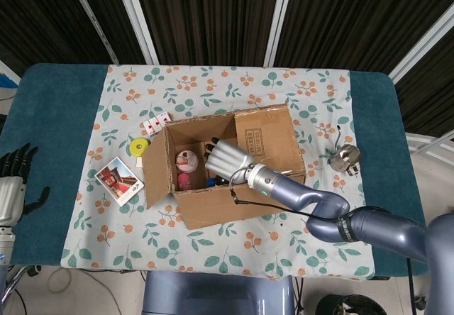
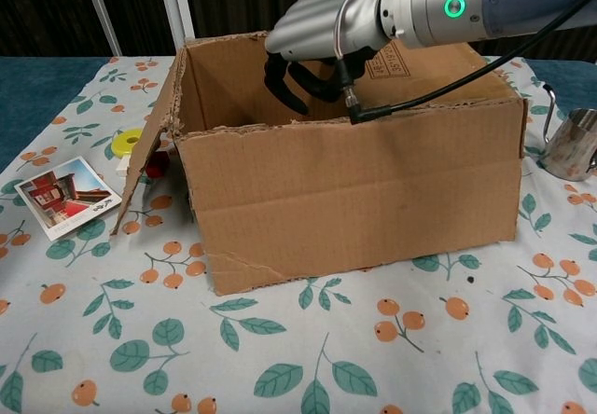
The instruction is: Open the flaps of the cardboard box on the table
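The cardboard box (image 1: 241, 198) sits mid-table, its front wall (image 2: 354, 190) facing the chest view. Its left flap (image 1: 157, 167) hangs outward, seen leaning down on the left (image 2: 149, 153) from the chest. The right flap (image 1: 266, 141) still lies folded over the box top (image 2: 434, 64). My right hand (image 1: 227, 160) reaches into the opening next to that flap's free edge. From the chest this right hand (image 2: 322, 27) has its fingers (image 2: 284, 86) bent downward inside the box, holding nothing. My left hand (image 1: 13, 187) rests open at the far left, away from the box.
A metal cup (image 1: 344, 157) stands right of the box (image 2: 571, 144). A postcard (image 1: 118, 180), a yellow tape roll (image 1: 140, 145) and red playing cards (image 1: 154, 123) lie to the left. A pink item (image 1: 186, 160) and a blue item (image 1: 211, 181) sit inside the box.
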You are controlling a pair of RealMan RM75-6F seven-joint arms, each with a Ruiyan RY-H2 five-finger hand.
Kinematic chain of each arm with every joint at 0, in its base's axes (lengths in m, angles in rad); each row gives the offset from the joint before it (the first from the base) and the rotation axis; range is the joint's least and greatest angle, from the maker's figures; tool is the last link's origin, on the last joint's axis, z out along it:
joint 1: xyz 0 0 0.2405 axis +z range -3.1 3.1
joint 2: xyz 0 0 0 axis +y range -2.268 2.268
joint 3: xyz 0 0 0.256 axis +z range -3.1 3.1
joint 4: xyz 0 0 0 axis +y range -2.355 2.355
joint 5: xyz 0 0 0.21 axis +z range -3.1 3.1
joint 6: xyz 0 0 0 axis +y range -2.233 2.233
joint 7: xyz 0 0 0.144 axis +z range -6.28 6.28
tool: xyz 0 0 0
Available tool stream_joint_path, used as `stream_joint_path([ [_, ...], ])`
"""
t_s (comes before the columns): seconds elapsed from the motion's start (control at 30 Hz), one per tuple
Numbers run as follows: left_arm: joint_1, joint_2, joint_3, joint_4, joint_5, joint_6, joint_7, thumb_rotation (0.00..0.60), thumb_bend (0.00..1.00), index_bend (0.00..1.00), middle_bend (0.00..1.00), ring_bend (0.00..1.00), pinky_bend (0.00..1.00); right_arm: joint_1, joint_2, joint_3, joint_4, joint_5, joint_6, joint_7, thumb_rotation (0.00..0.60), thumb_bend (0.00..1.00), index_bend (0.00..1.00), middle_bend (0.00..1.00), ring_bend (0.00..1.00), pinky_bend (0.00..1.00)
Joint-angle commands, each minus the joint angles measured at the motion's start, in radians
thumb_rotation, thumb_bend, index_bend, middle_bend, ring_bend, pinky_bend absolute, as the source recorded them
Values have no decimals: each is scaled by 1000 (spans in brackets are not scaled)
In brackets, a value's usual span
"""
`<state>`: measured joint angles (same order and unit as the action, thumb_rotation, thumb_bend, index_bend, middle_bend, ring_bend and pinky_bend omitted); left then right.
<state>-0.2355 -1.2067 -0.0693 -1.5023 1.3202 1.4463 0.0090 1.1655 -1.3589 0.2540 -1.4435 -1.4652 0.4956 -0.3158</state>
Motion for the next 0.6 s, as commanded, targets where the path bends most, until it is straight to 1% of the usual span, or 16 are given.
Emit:
stream_joint_path([
  [0.03,2,0,-2,-3,2,-5,3,600,330,0,0,0,43,28,17,-32,26,-31,-36,-22,600,1000,578,409,260,260],
  [0.17,5,1,-8,-7,2,-9,3,600,331,0,0,0,43,57,45,-61,43,-64,-70,-51,600,1000,591,423,266,260],
  [0.33,7,2,-12,-12,0,-19,3,600,330,0,0,0,43,85,88,-83,41,-93,-100,-83,600,1000,597,428,268,261],
  [0.6,11,6,-18,-21,2,-31,-1,600,331,0,0,0,43,119,168,-115,0,-126,-141,-149,600,1000,603,436,274,262],
])
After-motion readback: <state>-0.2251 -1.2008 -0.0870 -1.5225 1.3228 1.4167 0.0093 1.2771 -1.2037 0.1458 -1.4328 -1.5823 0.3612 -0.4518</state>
